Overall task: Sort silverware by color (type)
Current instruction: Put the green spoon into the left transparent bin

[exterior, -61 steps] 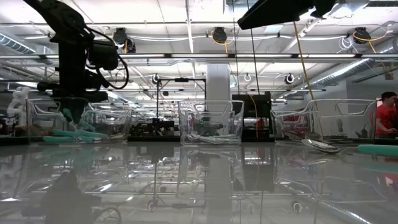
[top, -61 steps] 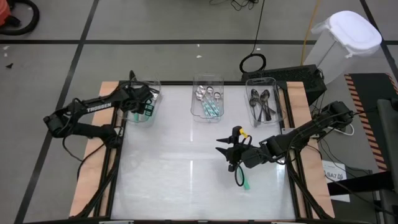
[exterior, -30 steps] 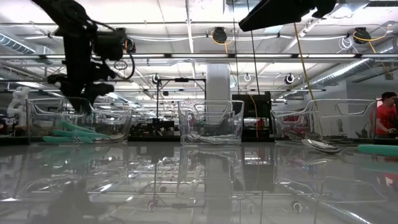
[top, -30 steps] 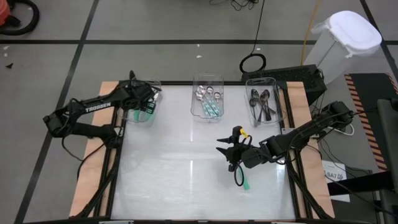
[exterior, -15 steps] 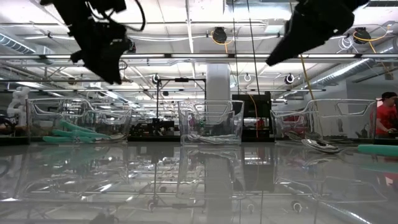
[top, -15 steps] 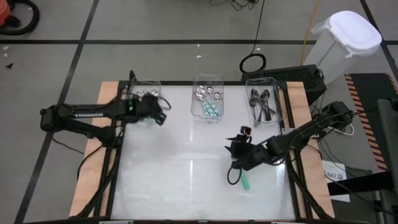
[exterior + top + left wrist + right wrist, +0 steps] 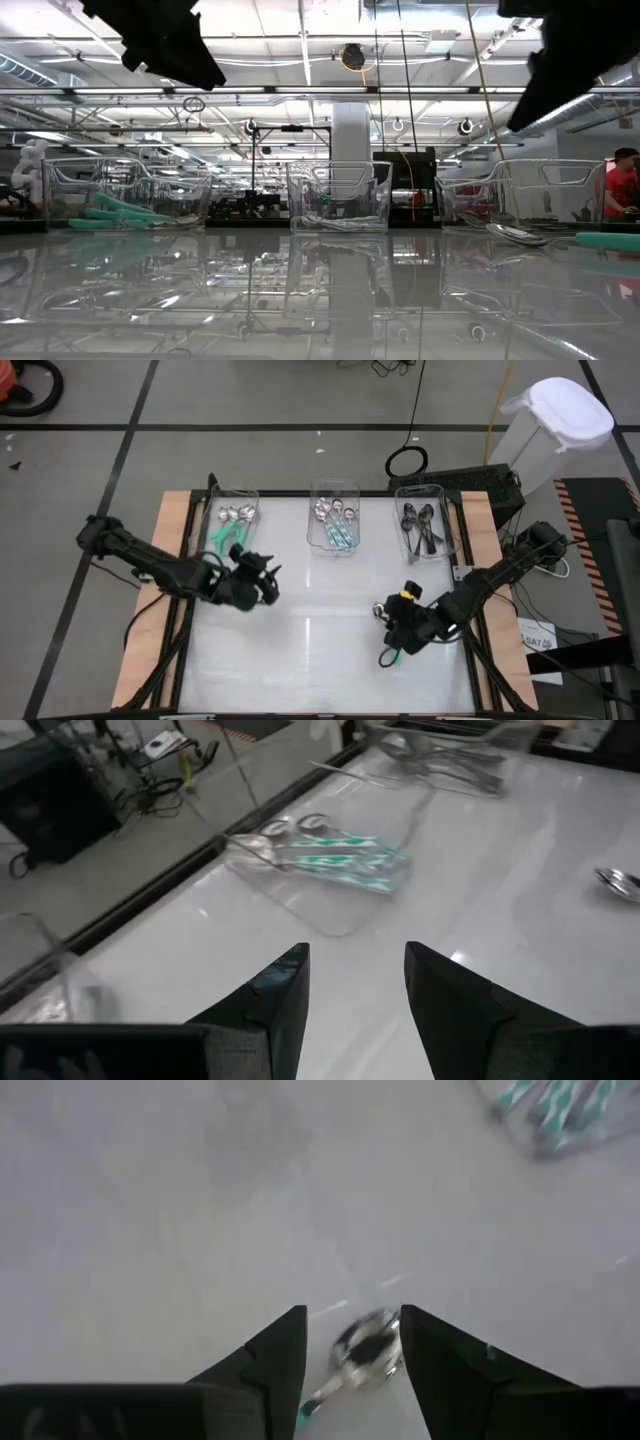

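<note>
Hovering over the glossy white table [image 7: 300, 660], my right gripper [image 7: 397, 622] hangs with empty jaws parted just above a teal-handled spoon with a silver bowl [image 7: 390, 654]. My left gripper [image 7: 266, 582], jaws also apart and holding nothing, sits above the table's left side. Three clear rectangular plastic bins [image 7: 333, 520] along the far edge hold the other spoons.
</note>
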